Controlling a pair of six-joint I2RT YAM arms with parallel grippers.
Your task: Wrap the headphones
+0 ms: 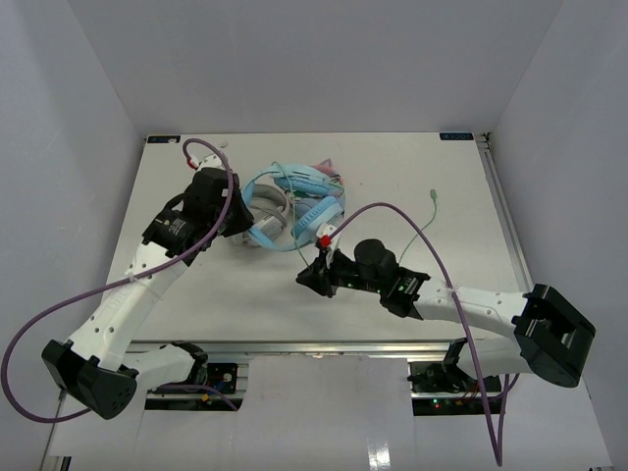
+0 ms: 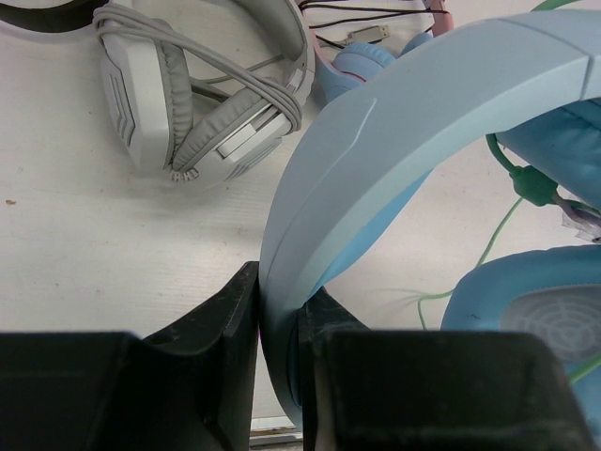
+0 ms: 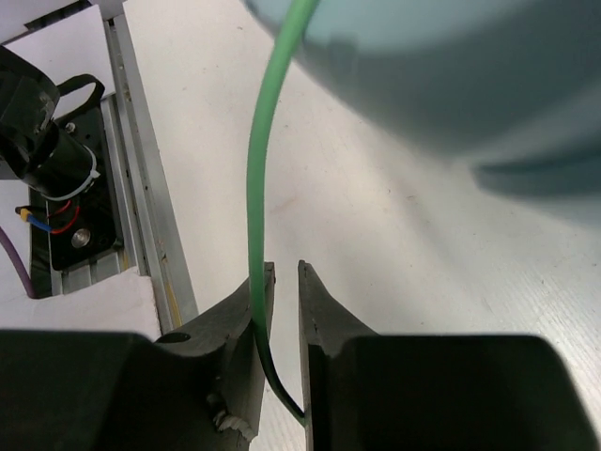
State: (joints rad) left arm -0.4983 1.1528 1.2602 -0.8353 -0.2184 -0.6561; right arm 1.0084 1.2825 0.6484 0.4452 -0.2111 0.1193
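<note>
The light-blue headphones [image 1: 319, 211] are held up over the table's far middle, near two other pairs. My left gripper [image 1: 245, 224] is shut on their headband [image 2: 394, 122], which fills the space between the jaws [image 2: 280, 280]; one padded cup [image 2: 535, 310] lies to the right. The thin green cable [image 3: 268, 141] runs in a loose curve from a blurred blue cup [image 3: 451, 66] down between the narrowly parted jaws of my right gripper [image 3: 285, 268], crossing from one finger to the other. In the top view the right gripper [image 1: 306, 279] hovers just in front of the headphones. The cable's plug end [image 1: 432, 199] rests to the right.
A grey-white pair [image 2: 202, 89] with its cord wound round it lies left of the headband. A pink cat-ear pair [image 1: 316, 177] sits behind. Purple robot cables [image 1: 412, 221] loop over both arms. The table's near rail [image 3: 141, 216] is close to the right gripper.
</note>
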